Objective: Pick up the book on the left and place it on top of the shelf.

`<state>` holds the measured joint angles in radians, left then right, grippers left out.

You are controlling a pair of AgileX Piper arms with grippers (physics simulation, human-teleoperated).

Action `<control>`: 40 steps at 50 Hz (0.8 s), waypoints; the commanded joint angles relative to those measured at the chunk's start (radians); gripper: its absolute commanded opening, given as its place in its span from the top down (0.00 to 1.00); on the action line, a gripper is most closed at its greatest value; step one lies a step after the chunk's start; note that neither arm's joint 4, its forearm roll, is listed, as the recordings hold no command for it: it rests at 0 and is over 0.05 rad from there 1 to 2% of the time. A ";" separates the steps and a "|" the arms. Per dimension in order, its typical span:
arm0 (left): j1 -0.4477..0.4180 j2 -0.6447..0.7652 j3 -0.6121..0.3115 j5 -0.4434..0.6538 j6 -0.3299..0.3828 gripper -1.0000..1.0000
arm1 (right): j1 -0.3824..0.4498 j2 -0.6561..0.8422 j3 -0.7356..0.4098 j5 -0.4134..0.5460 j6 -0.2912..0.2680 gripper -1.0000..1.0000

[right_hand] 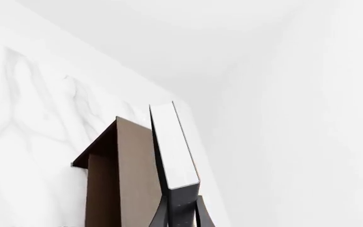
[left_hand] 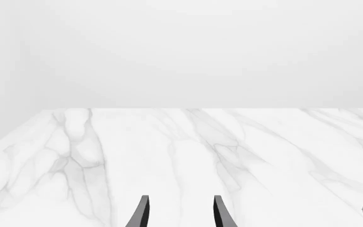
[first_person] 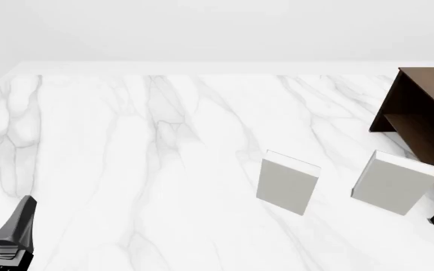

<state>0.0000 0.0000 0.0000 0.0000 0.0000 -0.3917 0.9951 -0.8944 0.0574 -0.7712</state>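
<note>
Table [first_person: 126, 169]: white marble.
Shelf [right_hand: 128, 175]: at the right edge.
Book [right_hand: 172, 146]: clamped edge-on in the right gripper [right_hand: 180, 213], long axis running away from the claw, above the shelf's flat top.
Left gripper [left_hand: 180, 213]: fingers apart, idle near the left corner.

The shelf [first_person: 420, 113] and left hand [first_person: 9, 237] are cut off by the frame's edges.
</note>
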 commanded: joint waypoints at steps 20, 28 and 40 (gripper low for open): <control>0.000 0.000 0.000 0.000 0.000 0.00 | -0.078 0.058 -0.001 -0.071 -0.002 1.00; 0.000 0.000 0.000 0.000 0.000 0.00 | -0.102 0.102 0.015 -0.116 -0.016 1.00; 0.000 0.000 0.000 0.000 0.000 0.00 | -0.134 0.152 0.013 -0.161 -0.020 1.00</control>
<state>0.0000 0.0000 0.0000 0.0000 0.0000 -0.5014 1.1143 -0.8735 -0.0569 -0.8033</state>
